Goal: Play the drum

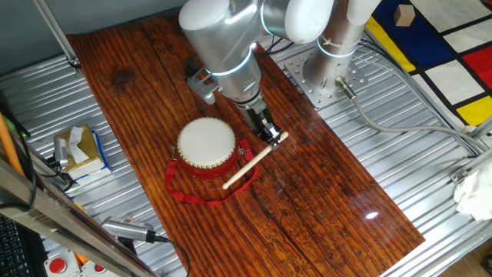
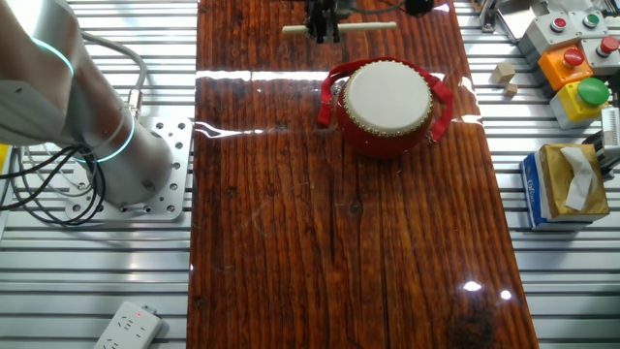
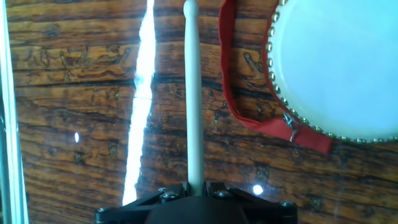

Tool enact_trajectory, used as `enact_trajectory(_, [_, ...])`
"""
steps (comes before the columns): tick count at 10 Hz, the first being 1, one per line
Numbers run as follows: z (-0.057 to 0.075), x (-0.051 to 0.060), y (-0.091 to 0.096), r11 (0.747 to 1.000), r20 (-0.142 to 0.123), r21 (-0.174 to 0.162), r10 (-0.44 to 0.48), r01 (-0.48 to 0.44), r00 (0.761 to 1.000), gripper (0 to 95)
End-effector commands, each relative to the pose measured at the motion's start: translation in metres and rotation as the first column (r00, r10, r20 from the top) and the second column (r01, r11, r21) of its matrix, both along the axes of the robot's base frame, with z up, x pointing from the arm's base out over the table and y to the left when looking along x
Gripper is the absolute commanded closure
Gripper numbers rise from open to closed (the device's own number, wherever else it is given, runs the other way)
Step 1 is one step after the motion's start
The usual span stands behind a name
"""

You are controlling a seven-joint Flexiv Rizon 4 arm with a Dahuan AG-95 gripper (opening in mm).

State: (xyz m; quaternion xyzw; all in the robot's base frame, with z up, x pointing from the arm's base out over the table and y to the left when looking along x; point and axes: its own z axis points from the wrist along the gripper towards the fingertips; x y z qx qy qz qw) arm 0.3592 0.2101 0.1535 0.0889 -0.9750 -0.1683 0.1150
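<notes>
The wooden table [image 1: 323, 192] carries the whole scene, a dark striped board laid over a ribbed metal bench [image 1: 430, 169]. The arm [image 1: 223, 46] reaches down over the board from its base near the far edge.

The drum [image 1: 206, 148] sits near the middle of the board's width, upright, its pale skin facing up and ringed with brass studs. Its red strap [image 1: 188, 192] trails loose on the wood around and in front of the body. In the hand view the drum [image 3: 339, 68] lies off to one side of the stick, not under it.

The gripper [image 1: 268, 132] is just beside the drum and is clenched on one end of the stick [image 1: 254, 161]. The hand view shows the stick [image 3: 193, 93] running straight out from between the closed jaws, its rounded tip at the far end. From one fixed view the stick slants down past the drum's side toward the strap; whether its tip touches the wood or the strap I cannot tell.

My reading is that the stick is already picked up and the striking step is in hand, but no beat can land from here, since the stick lies alongside the drum instead of over the skin. The next move calls for lifting the stick clear of the rim, swinging it across until the tip is above the skin, then tapping down lightly, keeping clear of the strap and studs.
</notes>
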Motion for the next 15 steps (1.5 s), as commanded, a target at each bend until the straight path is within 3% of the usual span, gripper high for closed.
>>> enact_trajectory(1, [0.006,-0.003,-0.007,1.000,-0.006,0.007,0.007,-0.007,1.000,95.0])
enact_trajectory(5, [0.018,-0.011,-0.029,1.000,-0.009,0.014,0.016,-0.016,1.000,95.0])
enact_trajectory(8, [0.020,-0.015,-0.053,0.999,-0.003,0.017,0.041,-0.041,0.999,95.0])
enact_trajectory(11, [0.022,-0.010,-0.068,0.997,-0.032,0.018,0.075,-0.075,0.997,95.0])
enact_trajectory(15, [0.019,-0.004,-0.071,0.997,-0.035,0.017,0.079,-0.079,0.996,95.0])
